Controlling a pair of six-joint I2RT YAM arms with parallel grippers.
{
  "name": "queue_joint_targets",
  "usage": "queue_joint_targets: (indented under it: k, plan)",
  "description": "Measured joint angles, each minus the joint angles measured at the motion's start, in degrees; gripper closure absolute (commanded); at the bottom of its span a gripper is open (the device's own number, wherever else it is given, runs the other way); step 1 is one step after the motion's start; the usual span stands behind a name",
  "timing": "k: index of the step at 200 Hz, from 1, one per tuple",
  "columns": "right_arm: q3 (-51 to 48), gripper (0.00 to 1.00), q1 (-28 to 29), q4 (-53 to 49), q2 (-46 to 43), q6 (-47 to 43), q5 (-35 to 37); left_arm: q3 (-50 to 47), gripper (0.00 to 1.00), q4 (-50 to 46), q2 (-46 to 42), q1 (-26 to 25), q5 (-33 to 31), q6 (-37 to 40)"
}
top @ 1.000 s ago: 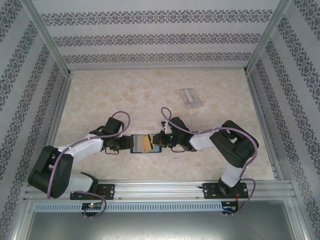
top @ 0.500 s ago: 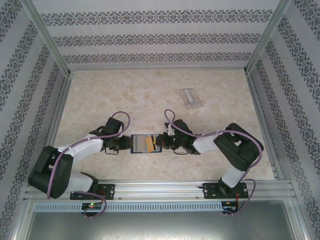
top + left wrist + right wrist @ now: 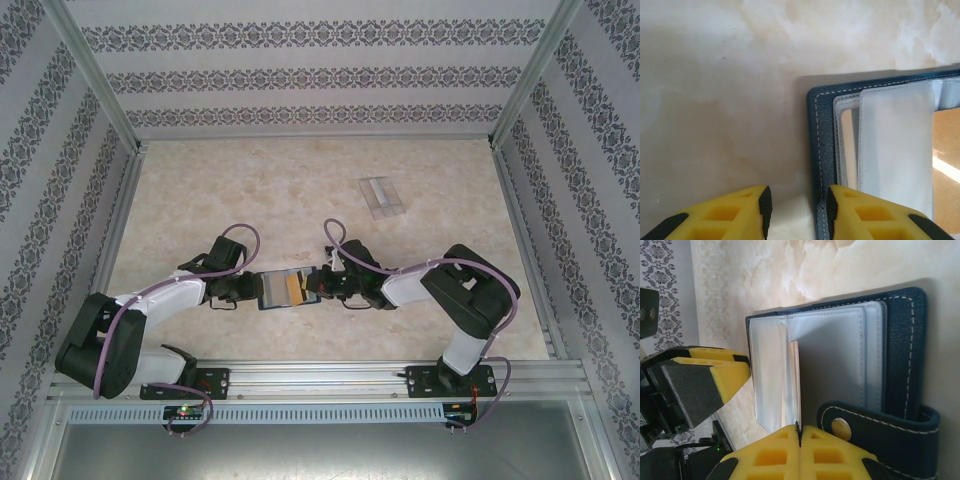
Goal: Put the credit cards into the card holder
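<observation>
The dark navy card holder (image 3: 272, 290) lies open on the table between my two grippers, its clear sleeves (image 3: 835, 355) showing. My left gripper (image 3: 795, 206) is open and straddles the holder's stitched cover edge (image 3: 817, 130). The right pad touches that edge and the left pad stands apart from it. My right gripper (image 3: 799, 432) is shut on the thin edge of a tan card, lifted upright, beside the clasp tab (image 3: 880, 427). In the top view the left gripper (image 3: 252, 290) and the right gripper (image 3: 320, 288) face each other across the holder. The credit cards are partly in view.
A transparent plastic case (image 3: 381, 196) lies at the back right of the marble-patterned table (image 3: 250, 190). Patterned walls enclose the table on three sides. A metal rail (image 3: 320, 378) with the arm bases runs along the near edge.
The left jaws have narrowed around the holder's cover edge. The right gripper drifted right, then back left a little, staying shut on the card.
</observation>
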Motion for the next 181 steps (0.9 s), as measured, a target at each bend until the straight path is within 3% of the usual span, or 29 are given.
queue_joint_targets:
  k: [27, 49, 99, 140, 181]
  plan:
    - [1.1, 1.00, 0.0, 0.8, 2.0, 0.9, -0.8, -0.1, 0.65, 0.3, 0.0, 0.0, 0.0, 0.0]
    - [2.6, 1.00, 0.0, 1.2, 3.7, 1.1, -1.7, -0.1, 0.73, 0.3, 0.1, 0.0, 0.0, -0.2]
    - [5.5, 1.00, 0.0, 1.4, 5.6, 1.2, -3.7, -0.1, 0.74, 0.7, 0.3, 0.0, -0.2, -0.2]
    - [6.4, 1.00, 0.0, 0.9, 5.6, 1.2, -4.3, -0.3, 0.55, 0.4, -1.5, -0.8, -1.0, -1.7]
    - [7.0, 1.00, 0.0, 0.3, 5.7, 1.2, -5.4, -1.7, 0.60, -2.7, -10.3, -1.0, -4.9, -4.0]
